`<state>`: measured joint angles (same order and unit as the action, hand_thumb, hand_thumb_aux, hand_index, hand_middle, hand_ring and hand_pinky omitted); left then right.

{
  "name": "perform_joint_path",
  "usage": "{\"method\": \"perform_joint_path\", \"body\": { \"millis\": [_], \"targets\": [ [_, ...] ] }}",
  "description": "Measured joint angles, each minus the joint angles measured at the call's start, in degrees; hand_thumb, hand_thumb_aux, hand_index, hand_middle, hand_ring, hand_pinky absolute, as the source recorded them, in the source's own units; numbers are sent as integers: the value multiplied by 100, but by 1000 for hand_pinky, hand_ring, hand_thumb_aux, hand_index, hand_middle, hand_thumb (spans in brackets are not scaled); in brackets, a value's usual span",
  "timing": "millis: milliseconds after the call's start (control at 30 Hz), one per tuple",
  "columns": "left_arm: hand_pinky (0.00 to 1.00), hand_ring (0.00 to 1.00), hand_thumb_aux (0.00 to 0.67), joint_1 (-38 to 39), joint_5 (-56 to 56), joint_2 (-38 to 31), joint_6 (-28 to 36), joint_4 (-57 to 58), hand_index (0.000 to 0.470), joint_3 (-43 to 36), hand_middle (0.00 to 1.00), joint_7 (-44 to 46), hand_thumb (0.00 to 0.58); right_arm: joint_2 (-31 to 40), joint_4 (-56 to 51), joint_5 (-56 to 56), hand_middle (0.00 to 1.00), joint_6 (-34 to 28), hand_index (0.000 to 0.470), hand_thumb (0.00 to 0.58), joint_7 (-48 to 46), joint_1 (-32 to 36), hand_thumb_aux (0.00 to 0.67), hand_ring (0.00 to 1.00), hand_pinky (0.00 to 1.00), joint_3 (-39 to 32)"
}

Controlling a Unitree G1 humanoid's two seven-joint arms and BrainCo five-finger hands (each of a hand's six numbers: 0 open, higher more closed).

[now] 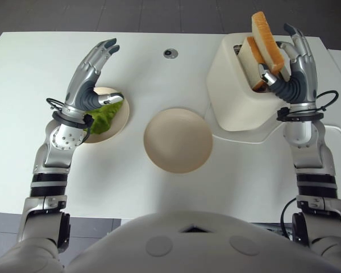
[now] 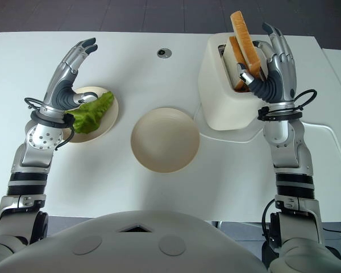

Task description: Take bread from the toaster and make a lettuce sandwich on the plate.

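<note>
**Bread slice (image 1: 266, 35) held above toaster (image 1: 233, 99)**

Right hand (image 1: 292, 74) grasps this slice by its lower part. A second slice (image 1: 250, 60) stands in the slot. Toast is probably light, stiff and crumbly, so a gentle pinch on the flat faces suits it. Left hand (image 1: 91, 74) is released, over the lettuce (image 1: 106, 115).

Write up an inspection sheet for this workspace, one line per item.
Surface: white table, flat.
Job's things: toaster at the right rear; lifted slice above it, second slice in the slot; lettuce on the side plate at left; centre plate bare.
Clutter: small round metal fitting at the table's rear.
Hands: left hand open above the lettuce; right hand gripping the lifted slice.
Cables: white cord on the table by the toaster; black wire looped at each wrist.
Surroundings: dark tiled floor beyond the table.
</note>
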<state>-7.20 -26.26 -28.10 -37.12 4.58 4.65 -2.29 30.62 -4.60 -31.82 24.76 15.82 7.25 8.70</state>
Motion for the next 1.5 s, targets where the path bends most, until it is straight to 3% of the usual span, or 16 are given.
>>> {"method": "perform_joint_path", "body": {
  "millis": [67, 133, 233, 300, 333, 600, 867, 1067, 1233, 1333, 1367, 1400, 1467, 1500],
  "targets": [
    [0, 0, 0, 5, -14, -2, -11, 50, 0, -30, 0, -28, 0, 1, -43, 29, 0, 52, 470, 580, 18, 67, 670, 0, 0, -38],
    [0, 0, 0, 7, -14, -4, -22, 91, 0, -46, 0, -48, 0, 0, -30, 165, 55, 99, 470, 580, 0, 88, 670, 55, 55, -45],
    [0, 0, 0, 7, -13, -9, -63, 112, 0, -59, 0, -89, 0, -41, 40, 516, 416, 156, 470, 580, -117, 53, 670, 416, 416, -2],
    [0, 0, 0, 7, -21, -35, -75, 137, 0, -62, 0, -121, 0, -133, 162, 871, 937, 185, 470, 580, -240, 25, 670, 937, 937, 59],
    [0, 0, 0, 6, -101, -54, -63, 149, 0, -59, 0, -154, 0, -171, 254, 1054, 1000, 187, 470, 580, -271, 30, 670, 1000, 1000, 95],
    [0, 0, 0, 7, -537, -371, 83, 290, 0, -38, 0, -374, 0, -275, 696, 1865, 1000, 221, 470, 580, -403, 277, 670, 1000, 1000, 511],
    [0, 0, 0, 187, -1653, -1194, 1317, 462, 0, -177, 0, -39, 0, -461, 1459, 3771, 1000, 67, 470, 580, -1465, 290, 670, 1000, 1000, 501],
    [0, 0, 0, 355, -1746, -1527, 1878, 754, 0, -482, 0, 702, 0, -471, 2160, 5439, 1000, -1027, 470, 580, -3309, -304, 670, 1000, 1000, -547],
    [0, 0, 0, 562, -1535, -1654, 1829, 685, 0, -786, 0, 1298, 0, -186, 2306, 5177, 1000, -1413, 470, 580, -4532, -935, 670, 1000, 1000, -1417],
    [0, 0, 118, 554, -1519, -1726, 1857, 688, 83, -866, 0, 1406, 187, -168, 2154, 4767, 1000, -1406, 470, 580, -4755, -983, 670, 1000, 1000, -1675],
    [0, 0, 97, 544, -1517, -1739, 1870, 695, 68, -896, 0, 1426, 156, -177, 2082, 4620, 1000, -1404, 470, 580, -4794, -996, 670, 1000, 1000, -1758],
    [0, 0, 26, 519, -1518, -1744, 1886, 712, 18, -930, 0, 1447, 45, -182, 2000, 4496, 1000, -1401, 470, 580, -4817, -1000, 670, 1000, 1000, -1799],
    [0, 0, 131, 469, -1528, -1749, 1937, 780, 92, -1011, 0, 1466, 205, -201, 1903, 4360, 1000, -1394, 470, 580, -4876, -1016, 670, 1000, 1000, -1849],
    [0, 0, 168, 446, -1531, -1756, 1958, 822, 118, -1054, 0, 1464, 255, -205, 1870, 4289, 1000, -1388, 470, 580, -4881, -1015, 670, 1000, 1000, -1867]
  ]
}}
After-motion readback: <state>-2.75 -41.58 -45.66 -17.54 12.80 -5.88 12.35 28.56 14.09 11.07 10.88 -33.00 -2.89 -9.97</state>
